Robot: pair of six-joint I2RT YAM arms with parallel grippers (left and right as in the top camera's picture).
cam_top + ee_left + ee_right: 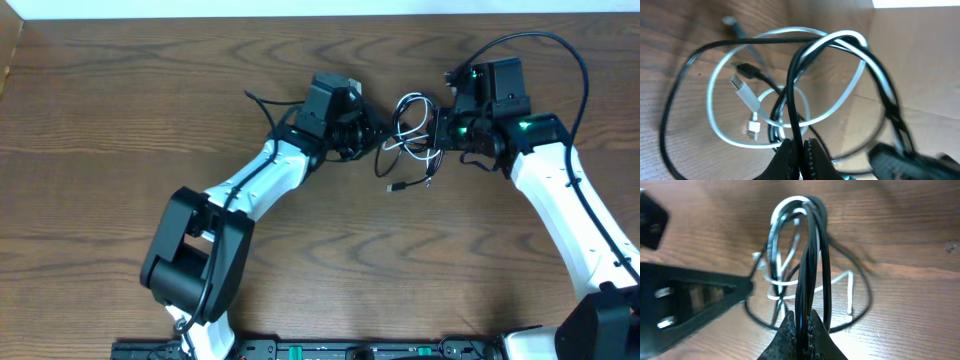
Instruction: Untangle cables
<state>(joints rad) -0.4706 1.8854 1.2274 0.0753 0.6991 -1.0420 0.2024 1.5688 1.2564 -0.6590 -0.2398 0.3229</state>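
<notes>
A black cable [392, 152] and a white cable [408, 118] hang tangled together between the two arms at the table's middle back. My left gripper [368, 130] is shut on the black cable [796, 107], whose strand runs between its fingers [800, 152]. The white cable [720, 127] loops behind it, and both plug ends [745, 85] show inside the loop. My right gripper [437, 130] is shut on black cable strands [812, 260] between its fingers [802, 325]. The white cable [777, 227] loops beyond them. The black plug end [396, 187] hangs above the table.
The brown wooden table [320, 270] carries nothing else. A pale surface lies along the far edge [300, 8]. The left arm's body shows as a dark shape [685, 300] in the right wrist view. Thick black robot wires [540, 45] arc over the right arm.
</notes>
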